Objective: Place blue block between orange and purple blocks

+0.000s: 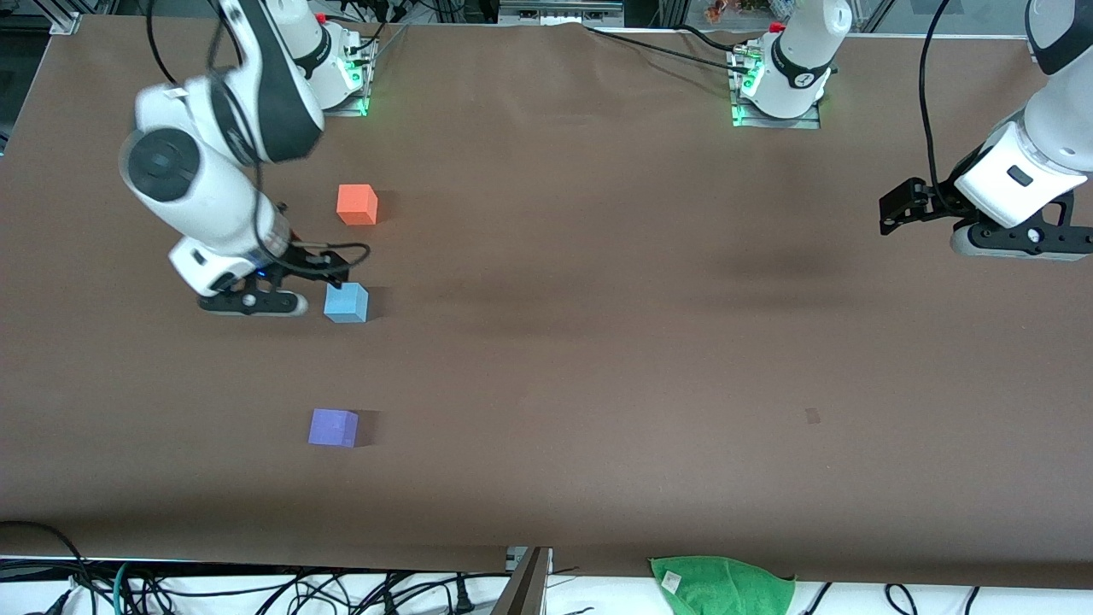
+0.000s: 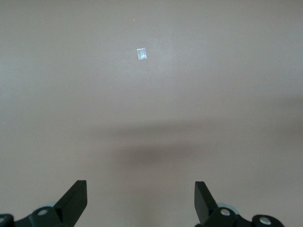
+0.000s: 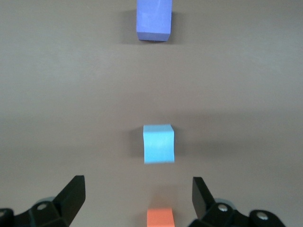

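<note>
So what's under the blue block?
The blue block sits flat on the brown table, between the orange block and the purple block. Nothing else shows there, though the table right beneath it is covered.

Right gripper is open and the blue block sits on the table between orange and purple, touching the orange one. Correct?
Not quite: the blue block stands apart from the orange block, bare table between them, as the front view shows. It does sit between orange and the purple block, and the right gripper is open.

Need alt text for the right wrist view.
The blue block sits on the brown table in line between the purple block and the orange block. The right claw is open and empty above them.
</note>
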`<state>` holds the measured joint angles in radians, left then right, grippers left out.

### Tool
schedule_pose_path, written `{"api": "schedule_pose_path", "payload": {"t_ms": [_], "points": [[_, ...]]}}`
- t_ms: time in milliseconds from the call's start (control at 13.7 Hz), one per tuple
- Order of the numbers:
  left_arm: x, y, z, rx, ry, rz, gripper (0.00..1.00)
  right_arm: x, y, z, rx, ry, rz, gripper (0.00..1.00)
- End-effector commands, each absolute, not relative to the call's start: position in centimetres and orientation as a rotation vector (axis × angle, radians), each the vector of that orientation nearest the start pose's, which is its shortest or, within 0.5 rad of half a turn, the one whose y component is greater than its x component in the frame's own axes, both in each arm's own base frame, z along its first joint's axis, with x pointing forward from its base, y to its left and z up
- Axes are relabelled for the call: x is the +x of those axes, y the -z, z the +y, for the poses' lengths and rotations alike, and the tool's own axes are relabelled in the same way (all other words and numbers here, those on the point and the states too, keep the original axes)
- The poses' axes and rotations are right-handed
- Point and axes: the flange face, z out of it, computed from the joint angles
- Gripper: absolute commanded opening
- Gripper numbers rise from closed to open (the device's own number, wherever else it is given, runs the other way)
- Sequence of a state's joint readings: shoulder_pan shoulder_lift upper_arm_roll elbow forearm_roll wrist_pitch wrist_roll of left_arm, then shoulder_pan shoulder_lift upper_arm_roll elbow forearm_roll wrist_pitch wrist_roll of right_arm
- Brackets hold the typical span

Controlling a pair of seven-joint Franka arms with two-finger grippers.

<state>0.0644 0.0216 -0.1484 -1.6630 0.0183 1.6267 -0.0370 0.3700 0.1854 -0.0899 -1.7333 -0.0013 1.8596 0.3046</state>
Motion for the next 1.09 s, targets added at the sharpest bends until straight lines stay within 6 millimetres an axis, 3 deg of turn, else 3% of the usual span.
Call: {"api": "schedule_pose_path", "payload": {"t_ms": [0, 146, 291, 437, 656, 801, 1020], "points": [[56.4, -57.9, -4.8, -3.103, -0.101, 0.094, 1.0, 58.6, -52.8, 15.6, -3.134, -0.211, 0.044, 1.0], [56.6, -58.0, -6.1, -3.103, -0.09, 0.12, 1.0, 57.4, -56.8, 12.6, -3.113, -0.178, -0.006, 1.0], [56.3, -58.0, -6.0, -3.1, -0.13, 0.119, 1.0, 56.4, -58.5, 9.9, -3.101, -0.201, -0.012, 1.0], [56.3, -58.1, -6.0, -3.1, -0.128, 0.129, 1.0, 56.3, -58.9, 7.6, -3.103, -0.228, 0.017, 1.0], [56.6, -57.9, -6.0, -3.102, -0.128, 0.119, 1.0, 56.5, -59.4, 6.5, -3.107, -0.212, 0.002, 1.0], [56.6, -57.8, -6.0, -3.101, -0.13, 0.119, 1.0, 56.8, -61.8, 6.3, -3.108, -0.13, -0.005, 1.0], [56.6, -57.8, -6.0, -3.103, -0.133, 0.115, 1.0, 56.6, -61.8, 6.3, -3.113, -0.153, -0.001, 1.0]]}}
